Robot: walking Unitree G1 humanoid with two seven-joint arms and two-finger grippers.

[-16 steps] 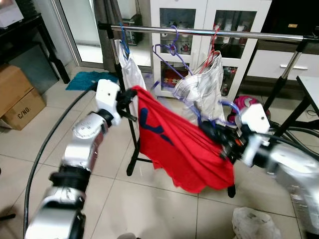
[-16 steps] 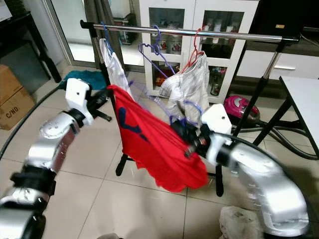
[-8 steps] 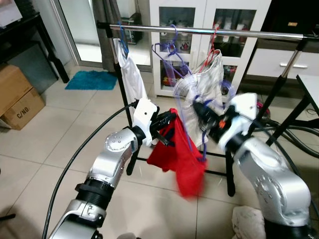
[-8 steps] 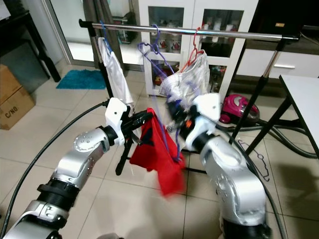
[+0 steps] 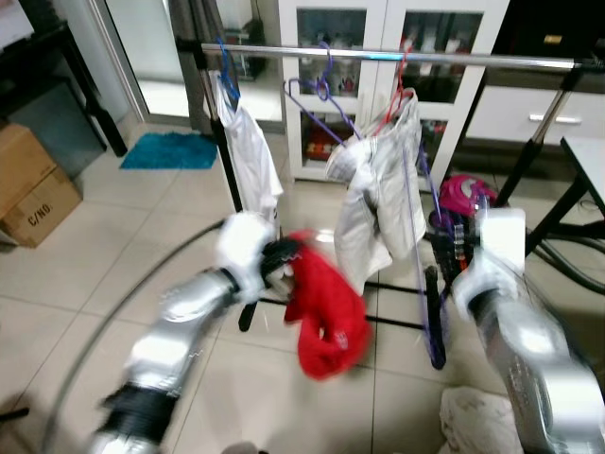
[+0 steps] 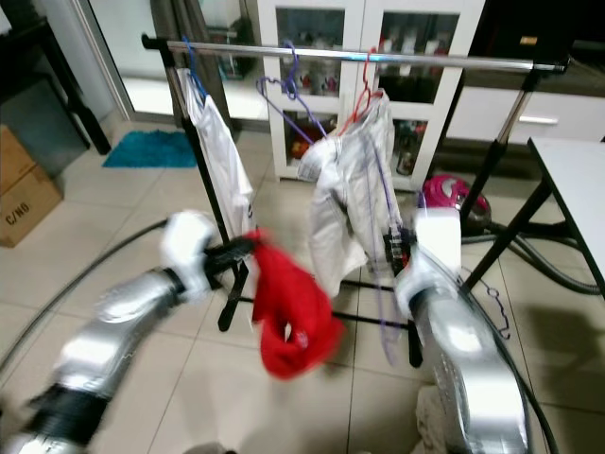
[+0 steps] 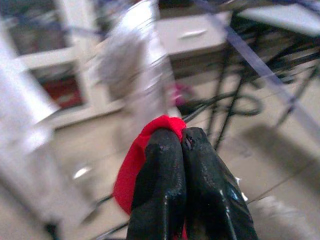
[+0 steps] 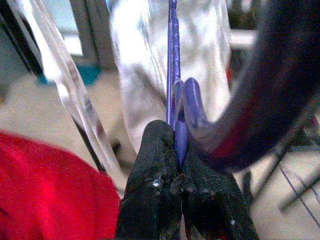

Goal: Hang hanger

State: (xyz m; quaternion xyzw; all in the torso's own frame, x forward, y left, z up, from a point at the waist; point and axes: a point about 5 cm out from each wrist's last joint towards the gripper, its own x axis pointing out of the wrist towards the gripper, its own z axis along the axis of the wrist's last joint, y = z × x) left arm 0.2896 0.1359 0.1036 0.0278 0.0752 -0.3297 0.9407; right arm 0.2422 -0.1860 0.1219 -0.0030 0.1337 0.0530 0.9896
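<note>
Red garment (image 5: 326, 317) now slipping off purple hanger (image 5: 427, 284), bunching under left end effector (image 5: 281, 257), which is pinching it closed. Right end effector (image 8: 176, 165) clamping bare hanger below rail (image 5: 397, 57). Hanging looking premature; garment needing re-threading.

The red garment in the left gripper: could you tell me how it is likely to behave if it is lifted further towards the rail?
Probably floppy: the red garment hangs bunched below the left gripper, which is pinched shut on one fold. It likely swings when moved. It looks light, sagging freely from that single pinch, and could slip out.
</note>
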